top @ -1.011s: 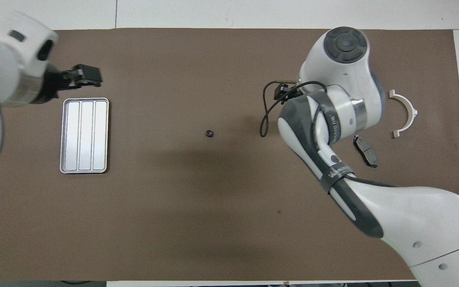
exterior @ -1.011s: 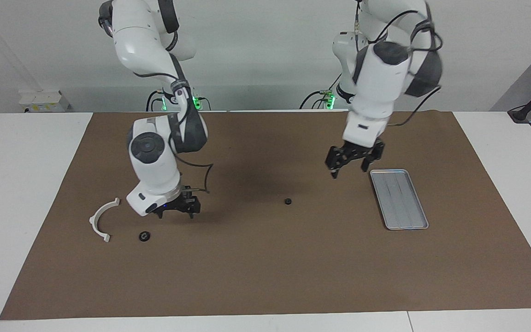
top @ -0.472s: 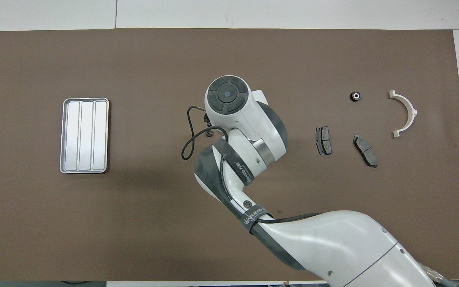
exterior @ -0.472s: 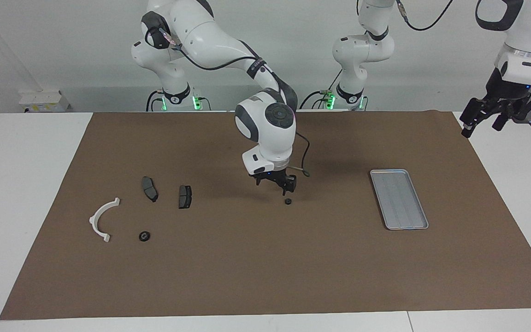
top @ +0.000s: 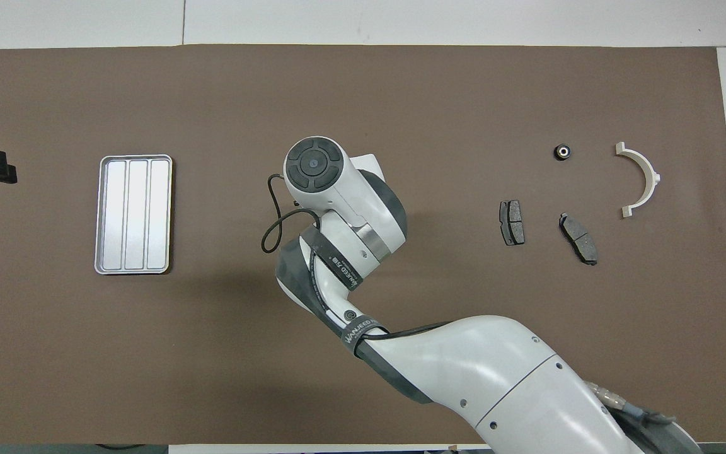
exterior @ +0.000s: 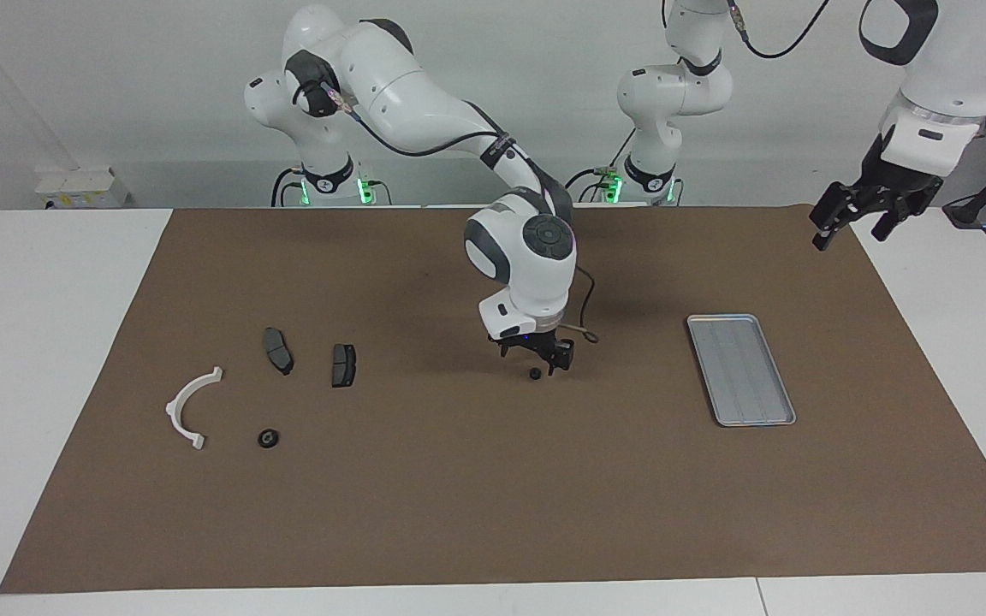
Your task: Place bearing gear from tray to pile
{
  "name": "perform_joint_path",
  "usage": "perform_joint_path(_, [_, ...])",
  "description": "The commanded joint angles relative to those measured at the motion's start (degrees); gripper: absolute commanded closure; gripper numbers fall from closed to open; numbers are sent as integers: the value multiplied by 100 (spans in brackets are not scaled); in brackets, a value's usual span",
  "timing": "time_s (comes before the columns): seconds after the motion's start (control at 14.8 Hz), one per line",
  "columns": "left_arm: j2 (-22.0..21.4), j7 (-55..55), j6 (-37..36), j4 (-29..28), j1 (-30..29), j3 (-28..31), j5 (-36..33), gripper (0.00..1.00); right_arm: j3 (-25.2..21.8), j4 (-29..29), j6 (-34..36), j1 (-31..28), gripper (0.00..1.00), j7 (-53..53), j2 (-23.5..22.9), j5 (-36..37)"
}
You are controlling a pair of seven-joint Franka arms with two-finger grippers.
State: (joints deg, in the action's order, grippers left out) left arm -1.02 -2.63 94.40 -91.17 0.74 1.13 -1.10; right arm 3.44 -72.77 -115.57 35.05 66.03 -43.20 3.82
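Item 1, right end effector [exterior: 537, 360]: carried by the arm that enters from the right arm's base and reaches to the middle of the brown mat [exterior: 493, 513]. It is lowered over a small dark bearing gear [exterior: 535, 374]; its fingers are spread apart, one seen on either side of the gear. Contact with the gear cannot be told. In the overhead view the gear and the end effector are hidden under the arm's wrist.

Item 2, left end effector [exterior: 856, 216]: raised in the air at the left arm's end of the counter [exterior: 48, 342], near the mat's side edge, beside the tray. Its fingers are parted and nothing is held; this arm waits.

Item 3, tray [exterior: 741, 369]: a silver-grey ridged metal tray, laid flat on the mat toward the left arm's end. Nothing is seen in it.

Item 4, pile, toward the right arm's end: a white half-ring bracket [exterior: 190, 409], two dark brake pads [exterior: 277, 350] [exterior: 343, 364] lying apart from each other and nearer to the robots than the bracket, and a second bearing gear [exterior: 268, 438] beside the bracket, farther from the robots than the pads.

The gear under the right end effector is found on the mat between tray and pile, well apart from both.
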Motion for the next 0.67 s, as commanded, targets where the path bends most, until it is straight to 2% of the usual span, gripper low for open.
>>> perform_joint_path(0.0, [-4, 114, -273, 56, 180, 37, -92, 0, -45, 307, -27, 63, 0, 155, -311, 171])
perform_joint_path(0.2, [-65, 122, -562, 134, 198, -7, -110, 0, -63, 368, -36, 72, 3, 173, -452, 180])
perform_joint_path(0.34, [-91, 122, -947, 179, 242, -33, -101, 0, -63, 386, -18, 72, 9, 173, -478, 180])
perform_joint_path(0.47, [-223, 131, -1064, 47, 312, -42, -66, 0, -63, 395, -9, 63, 27, 173, -478, 180])
perform_joint_path(0.54, [-223, 131, -1090, 47, 347, -42, -40, 0, -63, 395, -9, 63, 41, 173, -478, 180])
perform_joint_path(0.61, [-223, 131, -1108, 73, 365, -42, 4, 0, -63, 395, -9, 63, 49, 173, -478, 180])
